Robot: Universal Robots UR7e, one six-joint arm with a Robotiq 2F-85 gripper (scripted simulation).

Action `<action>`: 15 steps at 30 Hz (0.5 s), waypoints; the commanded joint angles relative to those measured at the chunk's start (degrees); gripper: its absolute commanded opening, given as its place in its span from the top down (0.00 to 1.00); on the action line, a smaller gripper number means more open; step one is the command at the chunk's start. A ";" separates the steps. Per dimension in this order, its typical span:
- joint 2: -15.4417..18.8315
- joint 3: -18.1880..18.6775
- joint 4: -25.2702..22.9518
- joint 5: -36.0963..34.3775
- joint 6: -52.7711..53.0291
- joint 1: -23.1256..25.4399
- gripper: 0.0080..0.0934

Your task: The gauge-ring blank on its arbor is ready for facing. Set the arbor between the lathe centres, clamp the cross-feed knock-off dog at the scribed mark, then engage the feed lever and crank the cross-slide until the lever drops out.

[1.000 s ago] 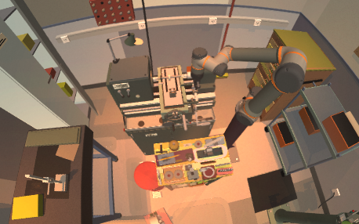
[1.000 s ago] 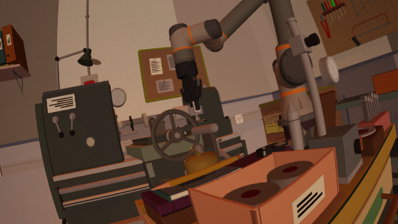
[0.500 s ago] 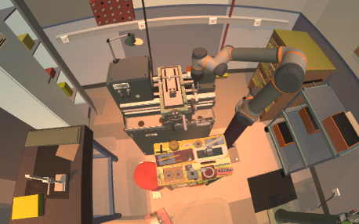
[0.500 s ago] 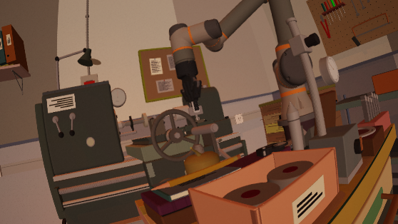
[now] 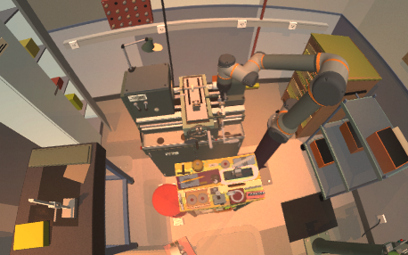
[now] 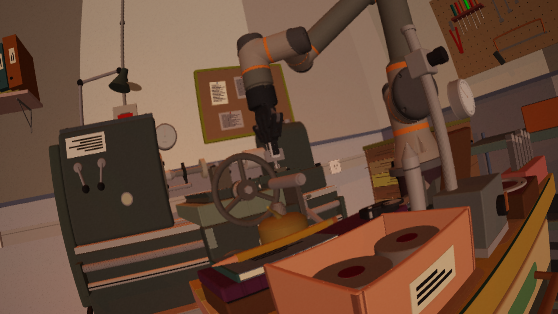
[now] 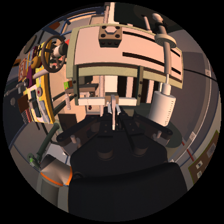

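On the lathe (image 5: 178, 120) in the middle of the room, the arbor with its ring blank (image 7: 165, 40) sits along the spindle axis, its far end at the pale tailstock barrel (image 7: 161, 107). My gripper (image 7: 114, 111) stands at the right edge of the cross-slide (image 7: 126, 53), with its fingers closed on a thin pale upright tab, the knock-off dog (image 7: 114, 103), on the white bar there. From the second side camera the gripper (image 6: 272, 145) points down behind the handwheel (image 6: 245, 187). The feed lever cannot be made out.
The dark headstock cabinet (image 6: 112, 175) fills the left of the lathe. A yellow tool cart (image 5: 218, 183) stands in front, carrying a cardboard box of rolls (image 6: 385, 260). A red stool (image 5: 165, 200) sits beside it, and a shelf trolley (image 5: 356, 142) stands to the right.
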 commanded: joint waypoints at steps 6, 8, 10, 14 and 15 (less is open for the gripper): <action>-0.01 -0.02 -0.01 0.01 -3.84 0.00 1.00; -0.01 -0.03 -0.01 0.01 -5.81 0.00 1.00; -0.01 -0.03 -0.01 0.01 -8.15 0.00 1.00; -0.01 -0.03 0.00 0.01 -13.85 0.00 1.00; -0.01 -0.03 0.00 0.01 -15.47 0.00 1.00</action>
